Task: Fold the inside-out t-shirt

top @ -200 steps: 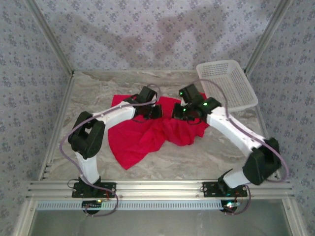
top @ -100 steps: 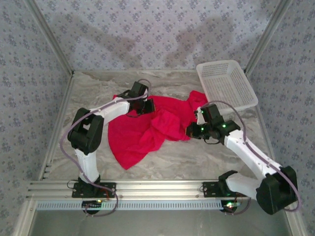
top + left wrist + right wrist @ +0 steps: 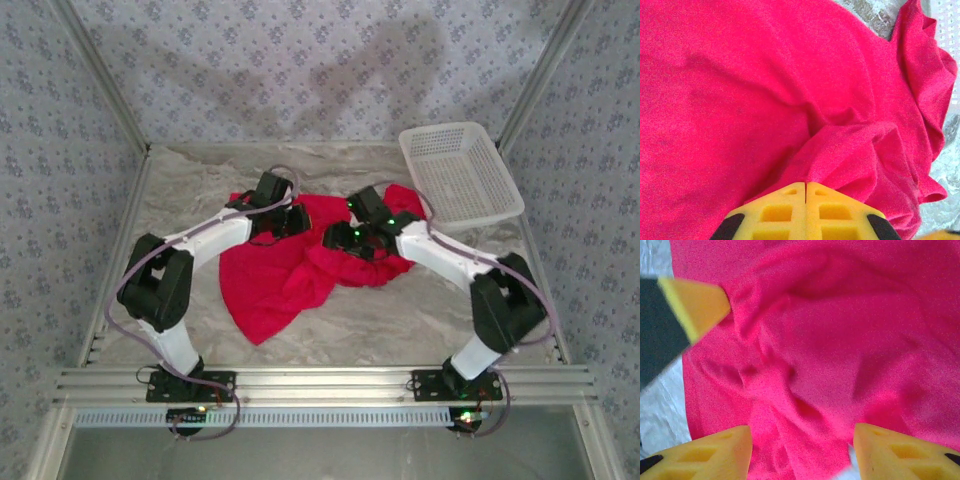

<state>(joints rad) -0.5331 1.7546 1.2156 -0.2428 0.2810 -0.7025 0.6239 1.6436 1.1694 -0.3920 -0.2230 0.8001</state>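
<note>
Item: red shirt (image 3: 268, 285), crumpled mid-tabletop (image 3: 420, 315), bunched toward its right side, not yet flat. Left pincer (image 3: 806, 186): shut and empty, above the shirt's upper middle. Right pincer (image 3: 800, 452): released, jaws apart over the rumpled heap, nothing held. Basket (image 3: 462, 172): far right, near the shirt. Step judged: spreading out, before any fold. Next move would need the right pincer to find a hem or corner and draw it away from the left.
</note>
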